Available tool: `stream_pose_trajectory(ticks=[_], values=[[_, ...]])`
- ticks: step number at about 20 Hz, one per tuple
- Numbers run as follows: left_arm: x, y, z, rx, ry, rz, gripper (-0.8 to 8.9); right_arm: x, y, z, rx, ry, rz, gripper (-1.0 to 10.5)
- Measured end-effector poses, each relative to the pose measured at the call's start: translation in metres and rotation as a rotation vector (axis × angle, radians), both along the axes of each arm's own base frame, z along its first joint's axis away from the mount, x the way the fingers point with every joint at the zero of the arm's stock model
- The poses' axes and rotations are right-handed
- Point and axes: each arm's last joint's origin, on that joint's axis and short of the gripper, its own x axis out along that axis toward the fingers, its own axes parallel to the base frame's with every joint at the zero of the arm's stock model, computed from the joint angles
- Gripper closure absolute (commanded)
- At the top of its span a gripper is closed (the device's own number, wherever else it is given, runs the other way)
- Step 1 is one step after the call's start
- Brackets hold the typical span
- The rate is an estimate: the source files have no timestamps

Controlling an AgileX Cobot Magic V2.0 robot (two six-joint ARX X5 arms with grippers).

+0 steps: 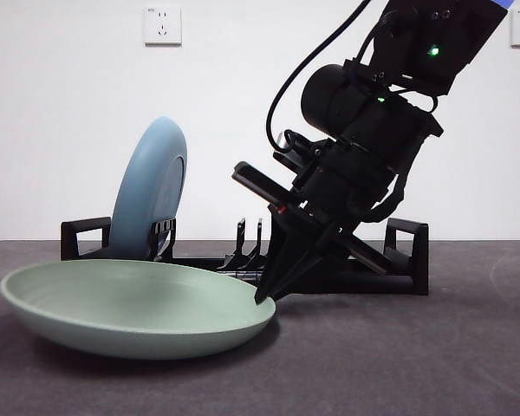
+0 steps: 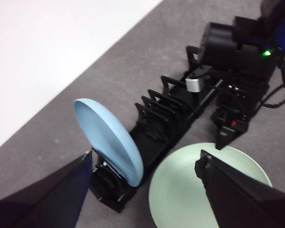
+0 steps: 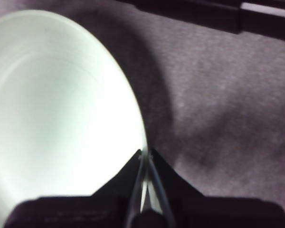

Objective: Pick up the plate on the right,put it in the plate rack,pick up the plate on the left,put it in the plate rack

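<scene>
My right gripper (image 1: pixel 266 297) was pinched onto the rim of the green plate (image 1: pixel 126 299), jaws nearly together with only the thin edge between them; the right wrist view showed one jaw inside the rim and one outside. The arm came down steeply from the upper right of the front view, wrist tilted, jaws pointing down toward the table (image 1: pixel 416 364). My left gripper (image 2: pixel 145 164) hung above the scene with jaws spread wide and nothing between them.

Green plate: pale, shallow, wide and plain, with a matte glaze. It rested on the grey table just in front of the plate rack (image 1: pixel 399 260), toward the rack's left half as the front view had it. The grip was at the rim's right edge. I could not tell whether that edge was already lifted off the surface.

Blue plate (image 1: pixel 152 191): pale blue, standing on edge in the rack near its left end, leaning slightly, held between the divider prongs.

Plate rack: black, long and low, a looped handle at each end, lying across the table behind the green plate. The middle slots held nothing.
</scene>
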Motion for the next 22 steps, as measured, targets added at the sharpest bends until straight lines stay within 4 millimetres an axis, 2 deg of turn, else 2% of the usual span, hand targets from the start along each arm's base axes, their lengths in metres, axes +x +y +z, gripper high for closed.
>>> stream_pose_trajectory(ticks=[4, 6, 12, 15, 18, 22], values=[[0.0, -0.018, -0.006, 0.025, 0.047, -0.112, 4.4, -0.002, -0.002, 0.002, -0.018, 0.017, -0.003, 9.6], [-0.001, -0.032, -0.012, 0.057, 0.082, -0.183, 4.4, -0.008, -0.006, 0.011, -0.04, 0.039, -0.006, 9.6], [-0.017, -0.09, -0.046, 0.26, 0.221, -0.425, 4.4, -0.034, -0.028, 0.076, -0.097, -0.089, -0.071, 9.6], [-0.028, -0.117, -0.064, 0.374, 0.229, -0.476, 4.4, -0.046, -0.041, 0.101, -0.072, -0.13, -0.086, 9.6], [-0.034, -0.137, -0.081, 0.496, 0.196, -0.45, 4.41, -0.056, -0.053, 0.118, -0.06, -0.15, -0.101, 9.6], [-0.031, -0.149, -0.097, 0.582, 0.178, -0.396, 4.41, -0.072, -0.065, 0.134, -0.061, -0.151, -0.1, 9.6]])
